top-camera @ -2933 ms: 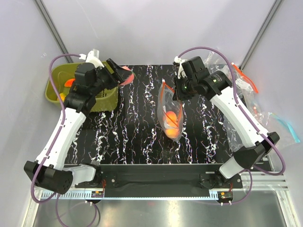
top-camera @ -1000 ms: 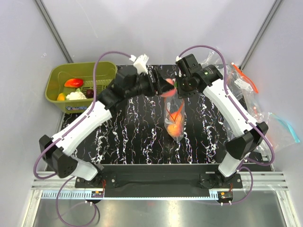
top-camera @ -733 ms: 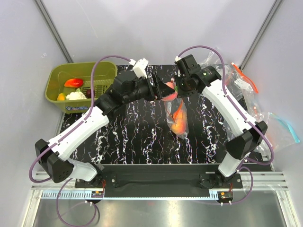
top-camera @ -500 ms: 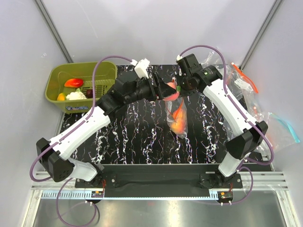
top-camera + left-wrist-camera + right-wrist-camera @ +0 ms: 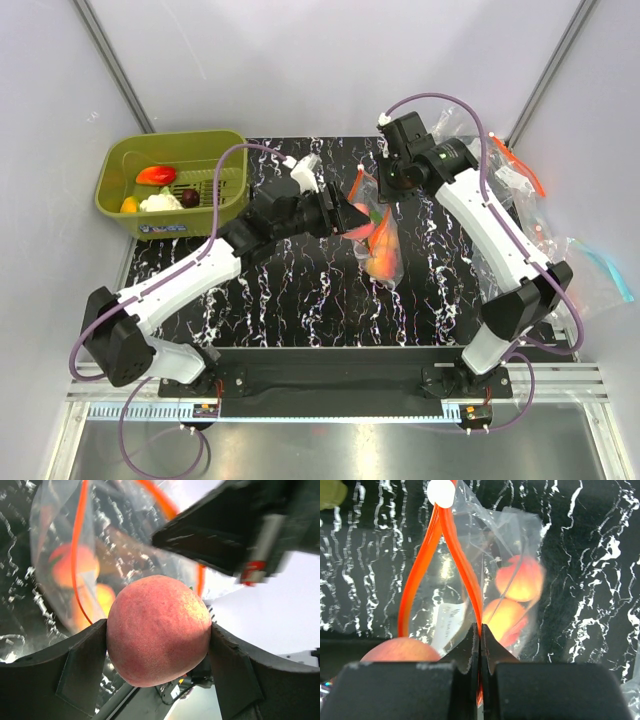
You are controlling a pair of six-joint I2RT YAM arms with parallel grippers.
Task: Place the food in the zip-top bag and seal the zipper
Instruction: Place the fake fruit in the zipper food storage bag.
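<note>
The left pincer [image 5: 160,647] is spread wide around a peach [image 5: 158,629], one finger pressed to each side of the fruit. About three seconds ago this arm was over at the green basket [image 5: 115,205]. It has since swung across the table [image 5: 280,300], and in the last second it has eased lower and closer to the bag's mouth. That likely makes this the third peach on its way in, though I cannot tell whether it has passed the rim yet. The right pincer [image 5: 480,636] is pressed together on the red-orange zipper [image 5: 420,575], pinching one side of the strip and holding the mouth up as an open loop. The zip-top bag [image 5: 388,262] hangs from that grip over the middle of the table, with two peaches [image 5: 519,582] already in its lower end. A dark plum [image 5: 190,197] lies in the basket, so there is filling to do before sealing.
</note>
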